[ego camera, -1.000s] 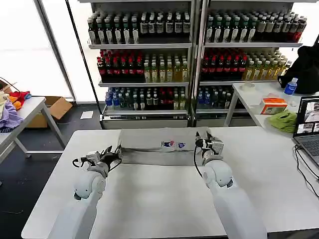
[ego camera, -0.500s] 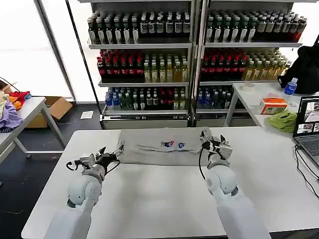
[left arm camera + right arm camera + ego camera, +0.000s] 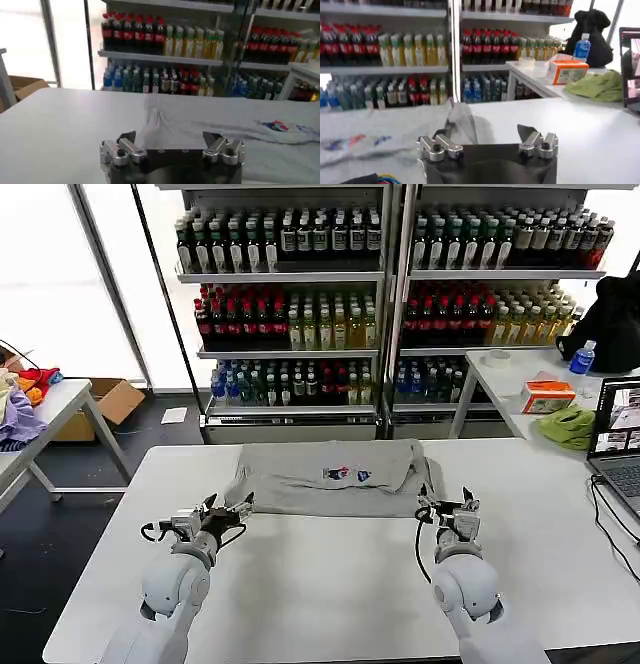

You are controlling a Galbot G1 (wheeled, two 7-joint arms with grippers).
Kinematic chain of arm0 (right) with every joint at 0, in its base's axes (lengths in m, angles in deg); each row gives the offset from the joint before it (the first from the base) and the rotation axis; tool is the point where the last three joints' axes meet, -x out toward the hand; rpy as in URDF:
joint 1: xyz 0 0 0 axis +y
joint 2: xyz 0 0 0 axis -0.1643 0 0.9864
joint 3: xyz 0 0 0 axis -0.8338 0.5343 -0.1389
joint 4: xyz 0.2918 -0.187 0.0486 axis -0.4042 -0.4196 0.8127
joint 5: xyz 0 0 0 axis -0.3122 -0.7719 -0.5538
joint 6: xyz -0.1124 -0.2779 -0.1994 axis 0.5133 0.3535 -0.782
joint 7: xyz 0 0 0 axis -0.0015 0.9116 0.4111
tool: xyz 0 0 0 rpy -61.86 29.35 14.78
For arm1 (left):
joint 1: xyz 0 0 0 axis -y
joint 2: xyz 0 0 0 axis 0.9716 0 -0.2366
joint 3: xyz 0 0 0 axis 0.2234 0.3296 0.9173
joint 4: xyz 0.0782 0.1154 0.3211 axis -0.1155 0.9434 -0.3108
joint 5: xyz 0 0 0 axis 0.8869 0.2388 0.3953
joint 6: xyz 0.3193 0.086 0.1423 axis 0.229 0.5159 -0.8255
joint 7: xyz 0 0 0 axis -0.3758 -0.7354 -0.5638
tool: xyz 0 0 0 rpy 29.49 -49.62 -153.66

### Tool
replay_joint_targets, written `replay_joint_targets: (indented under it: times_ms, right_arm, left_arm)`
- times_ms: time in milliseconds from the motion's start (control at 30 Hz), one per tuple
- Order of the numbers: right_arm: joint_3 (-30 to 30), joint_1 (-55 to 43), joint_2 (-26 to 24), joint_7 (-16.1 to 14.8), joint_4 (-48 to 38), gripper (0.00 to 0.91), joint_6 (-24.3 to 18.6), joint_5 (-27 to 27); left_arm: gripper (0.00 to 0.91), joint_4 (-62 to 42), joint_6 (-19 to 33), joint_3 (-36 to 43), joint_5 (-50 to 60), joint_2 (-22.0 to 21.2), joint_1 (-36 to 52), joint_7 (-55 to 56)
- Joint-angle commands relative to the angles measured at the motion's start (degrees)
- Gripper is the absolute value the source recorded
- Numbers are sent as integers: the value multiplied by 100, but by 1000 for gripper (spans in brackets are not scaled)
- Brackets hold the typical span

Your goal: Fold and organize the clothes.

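Observation:
A light grey shirt [image 3: 330,476] with a small multicoloured chest print [image 3: 348,474] lies folded into a wide band at the far middle of the white table [image 3: 320,584]. Its right end is bunched and stands up slightly. My left gripper [image 3: 232,505] is open just off the shirt's near left corner, apart from the cloth. My right gripper [image 3: 445,504] is open just off the near right corner. In the left wrist view the left gripper [image 3: 169,136] is empty, with the shirt [image 3: 225,125] beyond it. In the right wrist view the right gripper [image 3: 485,131] faces the raised shirt [image 3: 385,130] corner.
A laptop [image 3: 620,444] sits at the table's right edge. A side table [image 3: 500,369] behind it holds a lime-green cloth [image 3: 568,427], an orange box [image 3: 548,396] and a bottle. Drink shelves [image 3: 380,304] stand behind. Coloured garments [image 3: 20,404] lie on a table at left.
Both grippers have drawn back from the shirt's ends toward me. The shirt now lies flat on the table, with its right end bunched.

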Motion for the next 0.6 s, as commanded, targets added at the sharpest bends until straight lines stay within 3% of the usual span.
replay_joint_targets:
  times_ms: [33, 600]
  right_arm:
    - [-21, 222, -204, -77, -94, 907, 326, -180]
    - [26, -240, -61, -84, -586, 907, 326, 65]
  left_arm:
    - [907, -214, -35, 187, 220, 152, 180, -40]
    - [907, -960, -47, 262, 122, 299, 652, -36]
